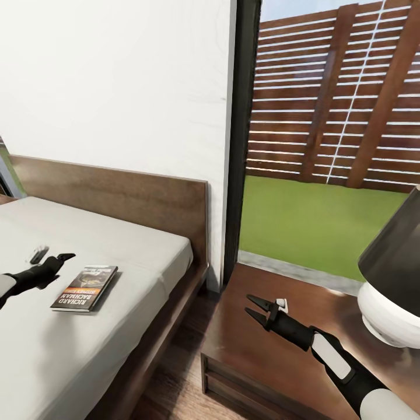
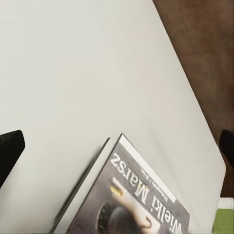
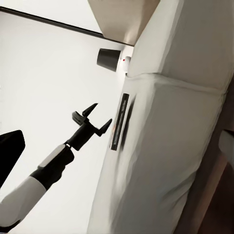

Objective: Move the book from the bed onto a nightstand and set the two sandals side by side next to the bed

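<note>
The book lies flat on the bed's light-grey mattress, near the mattress edge that faces the nightstand. My left gripper hovers open just left of the book, a little above the mattress. The left wrist view looks down on the book's cover between the spread fingertips. In the right wrist view the left gripper stands open beside the book. My right gripper is open and empty above the nightstand top. The sandals are out of view.
A lamp with a dark shade and white base stands on the nightstand's right side. A narrow strip of floor separates the bed frame from the nightstand. The wooden headboard and a tall window lie behind.
</note>
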